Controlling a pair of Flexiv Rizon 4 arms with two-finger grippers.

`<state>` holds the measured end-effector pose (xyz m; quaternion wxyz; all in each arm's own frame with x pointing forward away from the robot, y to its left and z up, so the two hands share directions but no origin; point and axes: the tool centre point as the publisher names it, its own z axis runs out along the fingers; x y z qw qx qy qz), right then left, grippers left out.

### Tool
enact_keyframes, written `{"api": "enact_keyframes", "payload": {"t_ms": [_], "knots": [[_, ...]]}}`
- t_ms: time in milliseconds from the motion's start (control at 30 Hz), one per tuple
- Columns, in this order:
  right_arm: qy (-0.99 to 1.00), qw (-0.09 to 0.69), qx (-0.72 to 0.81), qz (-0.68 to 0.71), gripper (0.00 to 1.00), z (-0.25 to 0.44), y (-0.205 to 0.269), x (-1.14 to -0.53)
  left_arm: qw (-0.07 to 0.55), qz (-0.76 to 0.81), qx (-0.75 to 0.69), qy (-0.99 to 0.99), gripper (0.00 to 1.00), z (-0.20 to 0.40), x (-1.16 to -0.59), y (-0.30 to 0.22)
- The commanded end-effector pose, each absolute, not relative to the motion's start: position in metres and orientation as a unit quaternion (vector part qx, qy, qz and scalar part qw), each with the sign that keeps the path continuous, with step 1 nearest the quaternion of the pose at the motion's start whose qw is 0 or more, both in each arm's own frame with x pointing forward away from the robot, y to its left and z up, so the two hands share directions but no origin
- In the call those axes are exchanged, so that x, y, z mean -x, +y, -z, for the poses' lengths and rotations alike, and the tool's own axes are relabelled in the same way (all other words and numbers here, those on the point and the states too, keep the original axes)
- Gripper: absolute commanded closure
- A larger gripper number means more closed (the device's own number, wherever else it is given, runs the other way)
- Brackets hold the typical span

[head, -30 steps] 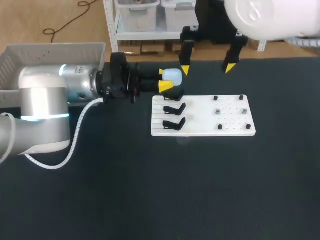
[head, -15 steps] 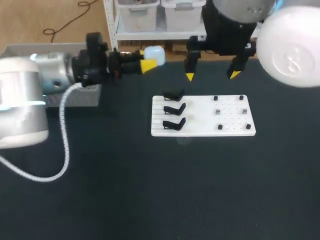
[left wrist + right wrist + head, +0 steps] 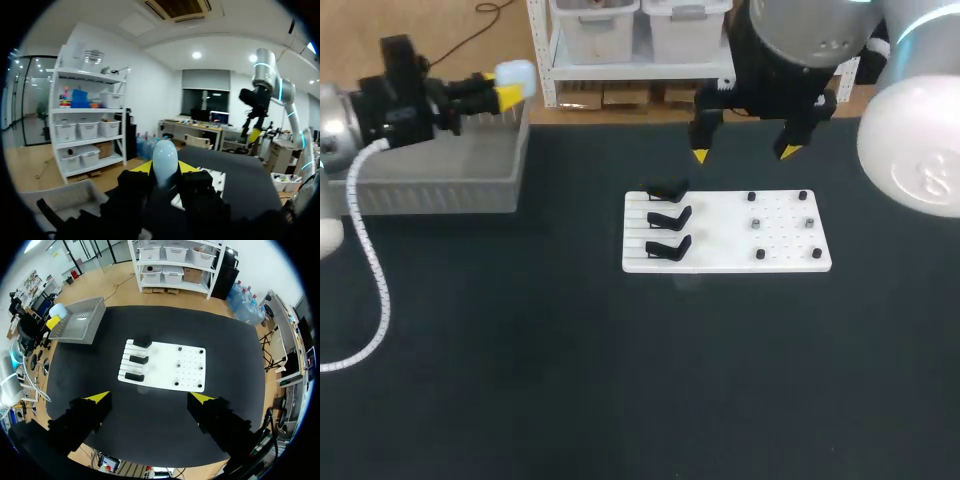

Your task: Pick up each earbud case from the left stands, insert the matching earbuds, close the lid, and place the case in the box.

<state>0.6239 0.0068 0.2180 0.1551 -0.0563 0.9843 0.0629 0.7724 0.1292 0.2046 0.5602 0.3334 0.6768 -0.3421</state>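
Note:
A pale blue earbud case [image 3: 516, 74] sits pinched between the yellow tips of my left gripper [image 3: 507, 90], above the far right corner of the grey box [image 3: 430, 165]. In the left wrist view the case [image 3: 165, 159] stands upright between the fingers of that gripper [image 3: 165, 169]. The white board [image 3: 725, 262] carries three black stands [image 3: 667, 217] on its left side, all bare. My right gripper [image 3: 744, 153] hangs open above the board's far edge, holding nothing. From the right wrist the board [image 3: 165, 377], the box [image 3: 80, 320] and the held case [image 3: 57, 309] all show above the open gripper's tips in the picture.
Several small dark pieces [image 3: 757, 223] dot the right half of the board. The grey box stands at the table's far left edge. Dark table surface [image 3: 620, 380] spreads in front of the board.
My left arm has swung left and back, carrying the case from beside the top stand to over the grey box. The right gripper has barely shifted and stays open.

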Motion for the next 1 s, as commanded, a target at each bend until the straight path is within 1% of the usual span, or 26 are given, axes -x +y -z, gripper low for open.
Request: {"api": "enact_keyframes", "payload": {"t_ms": [33, 267, 400, 667, 733, 767, 800, 1000], "knots": [[0.982, 0.166, 0.055, -0.064, 0.00, -0.217, 0.005, -0.621, 0.603, 0.215, -0.254, 0.725, 1.00, -0.185, -0.798, 0.154], [0.982, 0.166, 0.055, -0.064, 0.00, -0.217, 0.005, -0.621, 0.594, 0.170, -0.198, 0.761, 1.00, -0.147, -0.850, 0.208], [0.982, 0.166, 0.055, -0.064, 0.00, -0.217, 0.005, -0.621, 0.576, 0.155, -0.180, 0.782, 1.00, -0.127, -0.872, 0.234], [0.982, 0.166, 0.055, -0.064, 0.00, -0.217, 0.005, -0.621, 0.561, 0.129, -0.166, 0.801, 1.00, -0.094, -0.899, 0.264], [0.982, 0.166, 0.055, -0.064, 0.00, -0.217, 0.005, -0.621, 0.560, 0.128, -0.165, 0.802, 0.80, -0.088, -0.903, 0.270], [0.982, 0.166, 0.055, -0.064, 0.00, -0.217, 0.005, -0.621, 0.558, 0.126, -0.165, 0.804, 0.53, -0.087, -0.903, 0.270], [0.982, 0.166, 0.055, -0.064, 0.00, -0.217, 0.005, -0.621, 0.557, 0.125, -0.164, 0.805, 0.00, -0.086, -0.903, 0.271], [0.982, 0.166, 0.055, -0.064, 0.00, -0.217, 0.005, -0.621, 0.564, 0.120, -0.158, 0.802, 0.00, -0.086, -0.901, 0.275]]}}
